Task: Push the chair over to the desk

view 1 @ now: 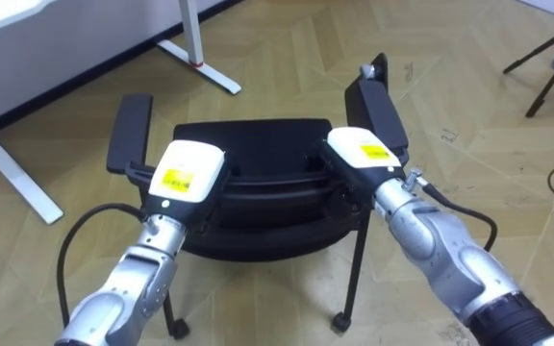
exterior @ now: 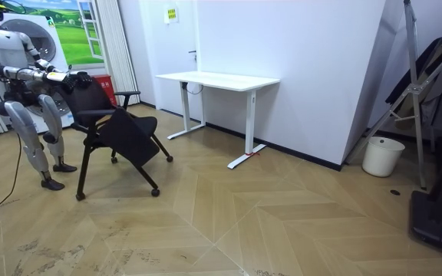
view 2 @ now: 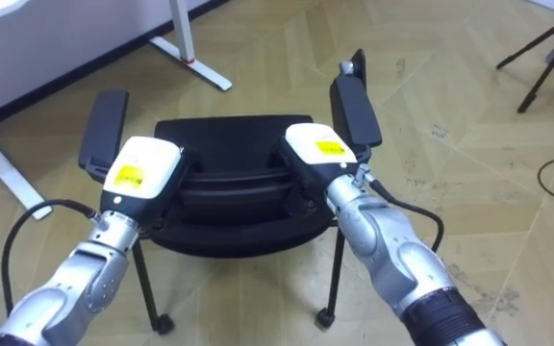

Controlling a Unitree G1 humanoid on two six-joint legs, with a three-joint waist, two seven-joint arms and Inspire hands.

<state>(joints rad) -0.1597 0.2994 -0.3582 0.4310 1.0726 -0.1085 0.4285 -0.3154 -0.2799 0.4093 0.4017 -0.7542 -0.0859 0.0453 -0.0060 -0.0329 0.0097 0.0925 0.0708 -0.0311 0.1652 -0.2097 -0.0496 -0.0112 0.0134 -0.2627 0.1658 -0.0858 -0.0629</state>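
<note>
A black chair (view 1: 258, 154) with two armrests and castors stands right in front of me on the wood floor. My left hand (view 1: 186, 173) rests on the top of its backrest at the left, and my right hand (view 1: 362, 152) on the same top edge at the right. Both hands show their backs, and their fingers are hidden over the backrest. In the room view I stand at the left, behind the chair (exterior: 117, 126), arms stretched forward onto it; its writing tablet hangs tilted downward.
A white desk (exterior: 217, 79) stands against the wall beyond the chair; its foot (view 1: 200, 65) lies ahead on the left. A tripod (view 1: 551, 58) stands at the far right. A white bucket (exterior: 382, 156) sits by the wall.
</note>
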